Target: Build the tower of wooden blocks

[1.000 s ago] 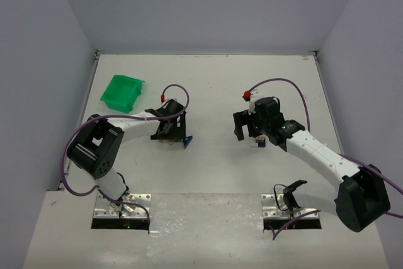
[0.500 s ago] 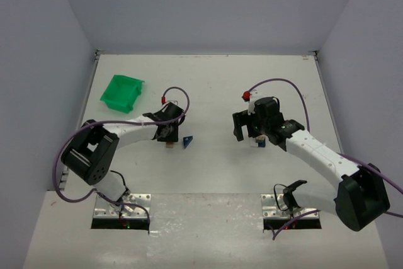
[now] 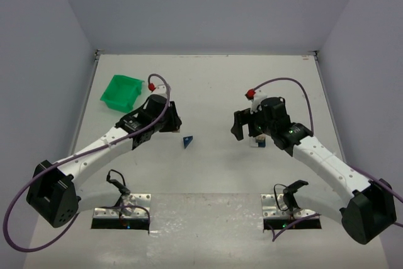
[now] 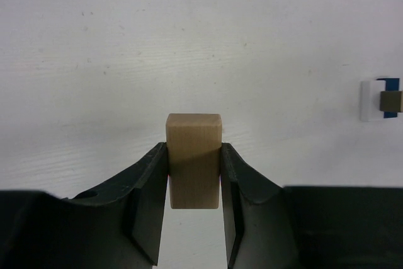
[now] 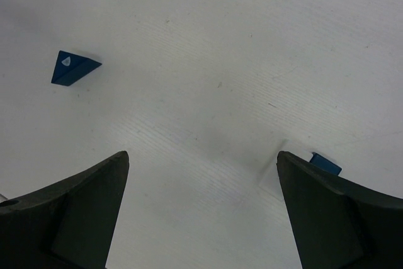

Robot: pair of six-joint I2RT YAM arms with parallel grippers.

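My left gripper (image 4: 194, 184) is shut on a tan wooden block (image 4: 194, 155), which stands upright between the fingers and clear of the table. From above, that gripper (image 3: 170, 120) hovers just left of a blue triangular wedge (image 3: 187, 141) lying on the table. The wedge (image 5: 74, 67) also shows in the right wrist view. A small stack of white, blue and tan blocks (image 4: 384, 99) stands far to the right. In the top view that stack (image 3: 259, 142) is beside my right gripper (image 3: 246, 131). The right gripper (image 5: 201, 174) is wide open and holds nothing, with a blue block corner (image 5: 325, 163) by its right finger.
A green plastic bin (image 3: 121, 91) sits at the back left, just behind the left arm. White walls enclose the table on three sides. Both arms' cables loop above their wrists.
The left gripper closed on the tan block and carried it up and back from beside the wedge, while that arm stretched out to the left. The right arm shifted only slightly.
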